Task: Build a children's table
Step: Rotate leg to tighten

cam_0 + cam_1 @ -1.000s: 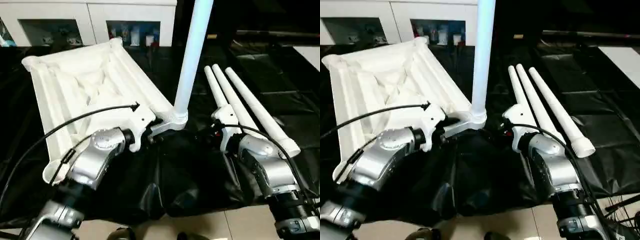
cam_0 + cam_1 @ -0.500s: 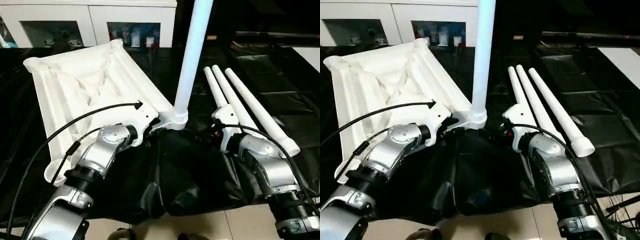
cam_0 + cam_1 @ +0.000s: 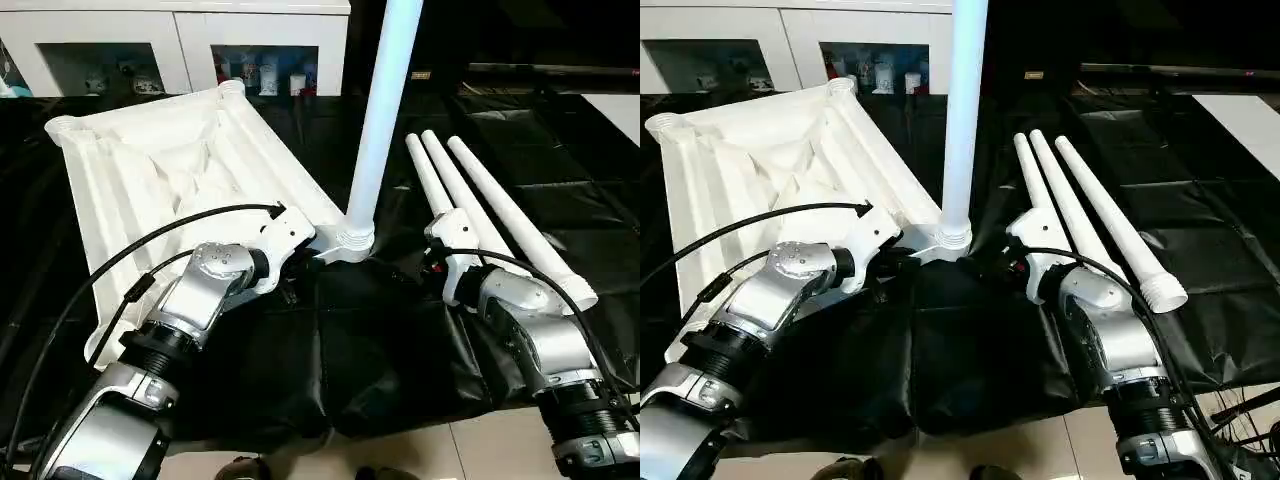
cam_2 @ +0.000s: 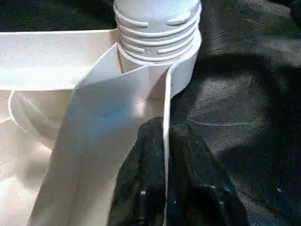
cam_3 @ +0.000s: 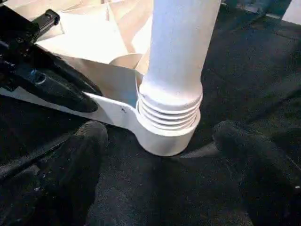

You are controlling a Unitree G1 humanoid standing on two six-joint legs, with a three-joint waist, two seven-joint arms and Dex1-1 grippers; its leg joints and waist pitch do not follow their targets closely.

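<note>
— Left gripper (image 4: 165,188) is pinched on the thin rim of the table top (image 3: 150,170), just beside the corner where one leg (image 3: 380,110) stands upright on the black cover (image 3: 370,340).

— And the right gripper (image 5: 155,165)?

— Spread wide around that leg's threaded base, not touching. I'd hold the rim steady, then close low on the leg. Three spare legs (image 3: 480,205) lie nearby.

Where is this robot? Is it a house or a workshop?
Probably an indoor workroom or lab: a work table draped in black sheeting, a white glass-door cabinet behind, pale floor tiles below.
</note>
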